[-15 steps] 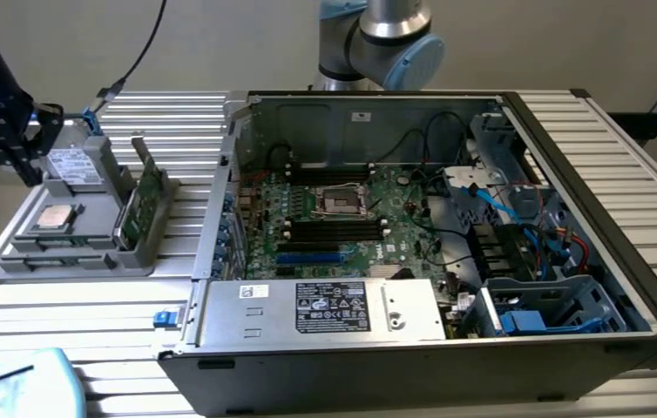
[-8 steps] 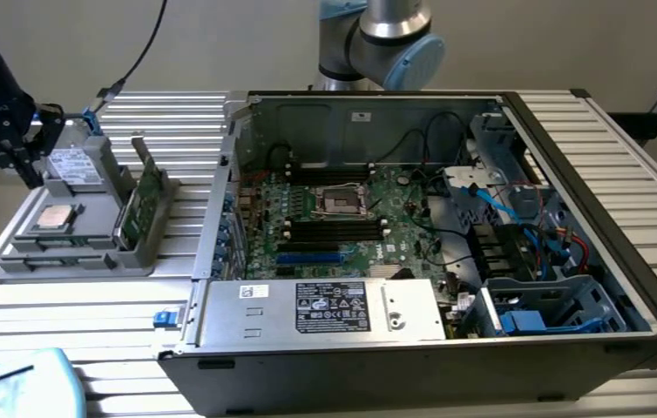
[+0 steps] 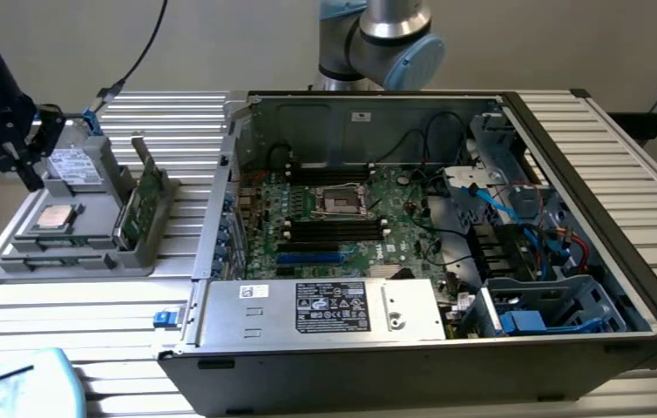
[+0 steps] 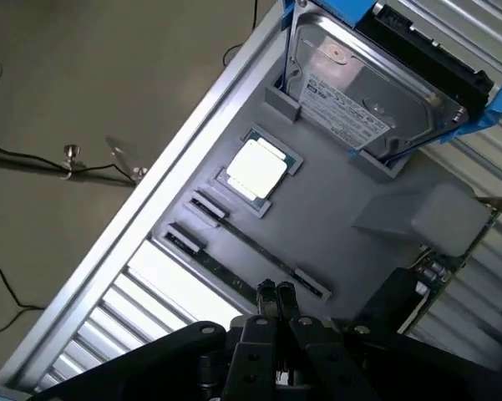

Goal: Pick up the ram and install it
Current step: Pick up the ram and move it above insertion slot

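Note:
The ram [image 4: 234, 232] is a thin dark stick standing on edge in a slot of the grey holder tray [image 4: 334, 209]; a second such stick [image 4: 202, 261] lies parallel beside it. My gripper [image 4: 274, 292] hovers well above the nearer end of these sticks, fingers shut together with nothing between them. In the exterior view the gripper [image 3: 33, 172] hangs over the back of the tray [image 3: 73, 261] at the exterior view's left. The open computer case [image 3: 445, 218] holds the motherboard with its black memory slots [image 3: 328, 229].
On the tray also sit a hard drive [image 4: 359, 92] in a blue frame, a square silver processor chip [image 4: 255, 167] and a green card with a metal bracket [image 3: 143, 205]. A power supply [image 3: 322, 309] and cables [image 3: 526, 209] crowd the case. Ribbed metal table [image 3: 73, 322] surrounds everything.

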`<state>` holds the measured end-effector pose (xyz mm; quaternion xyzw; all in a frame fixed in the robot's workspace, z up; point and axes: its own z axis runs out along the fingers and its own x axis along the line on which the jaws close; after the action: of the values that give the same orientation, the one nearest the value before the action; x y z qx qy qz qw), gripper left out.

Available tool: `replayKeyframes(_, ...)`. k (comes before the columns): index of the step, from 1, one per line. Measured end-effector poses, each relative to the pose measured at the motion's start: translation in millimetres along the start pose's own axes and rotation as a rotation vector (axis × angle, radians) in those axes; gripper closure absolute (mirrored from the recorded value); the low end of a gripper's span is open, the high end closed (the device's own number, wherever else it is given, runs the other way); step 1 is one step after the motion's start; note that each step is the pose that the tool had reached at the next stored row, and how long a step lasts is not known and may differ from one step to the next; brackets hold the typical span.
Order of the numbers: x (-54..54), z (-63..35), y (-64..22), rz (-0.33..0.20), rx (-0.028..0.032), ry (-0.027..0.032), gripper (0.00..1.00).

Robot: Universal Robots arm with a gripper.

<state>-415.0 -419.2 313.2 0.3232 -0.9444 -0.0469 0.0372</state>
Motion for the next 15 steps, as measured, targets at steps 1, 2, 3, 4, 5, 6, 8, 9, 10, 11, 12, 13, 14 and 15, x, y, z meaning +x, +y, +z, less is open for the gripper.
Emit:
replayKeyframes(1,0.0,0.4,0.0,-0.016,0.0005,0.0016,0.89)
replayKeyframes(2,0.0,0.8,-0.1,-0.035,0.0011,0.0035,0.89)
replayKeyframes(3,-0.1,1.2,-0.2,-0.053,0.0018,0.0055,0.89)
replayKeyframes(4,-0.1,1.6,-0.2,-0.071,0.0023,0.0074,0.89)
replayKeyframes(5,-0.1,2.0,-0.2,-0.089,0.0029,0.0094,0.89)
replayKeyframes(6,-0.1,2.4,-0.3,-0.107,0.0035,0.0114,0.89)
replayKeyframes(8,-0.1,3.2,-0.4,-0.144,0.0047,0.0153,0.89)
replayKeyframes(9,-0.1,3.6,-0.4,-0.162,0.0053,0.0173,0.89)
replayKeyframes(10,-0.2,4.0,-0.5,-0.181,0.0059,0.0193,0.89)
replayKeyframes(11,-0.2,4.4,-0.5,-0.199,0.0064,0.0212,0.89)
replayKeyframes(12,-0.2,4.7,-0.6,-0.216,0.0070,0.0230,0.89)
replayKeyframes(13,-0.2,5.2,-0.6,-0.235,0.0076,0.0250,0.89)
replayKeyframes(14,-0.2,5.6,-0.6,-0.254,0.0083,0.0270,0.89)
replayKeyframes(15,-0.2,5.9,-0.7,-0.271,0.0089,0.0290,0.89)
